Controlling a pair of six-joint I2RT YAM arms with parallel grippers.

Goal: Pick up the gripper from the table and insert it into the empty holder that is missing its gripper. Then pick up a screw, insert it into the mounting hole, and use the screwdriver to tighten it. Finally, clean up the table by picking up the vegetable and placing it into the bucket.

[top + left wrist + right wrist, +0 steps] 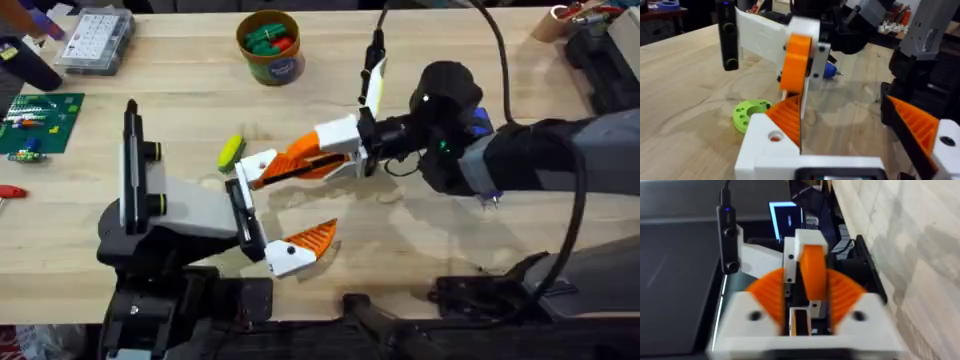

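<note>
My left gripper (313,197) stands open above the table (450,60). Its far jaw is the white holder (256,168), with the mounting hole (774,136) showing in the left wrist view. The orange ridged gripper (300,160) sits at that holder, and my right gripper (325,153) is opening at its free end, as the right wrist view shows (812,275). The near finger (312,238) of the left gripper carries its own orange pad. A blue screwdriver (830,70) lies behind the right gripper. The yellow-green vegetable (232,150) lies beside the holder. The bucket (270,62) stands at the back.
A clear box of small parts (95,40) sits at the back left. A green circuit board (35,120) lies at the left edge, with a red-handled item (8,190) below it. The bucket holds green and red pieces. Black equipment (600,60) occupies the far right corner.
</note>
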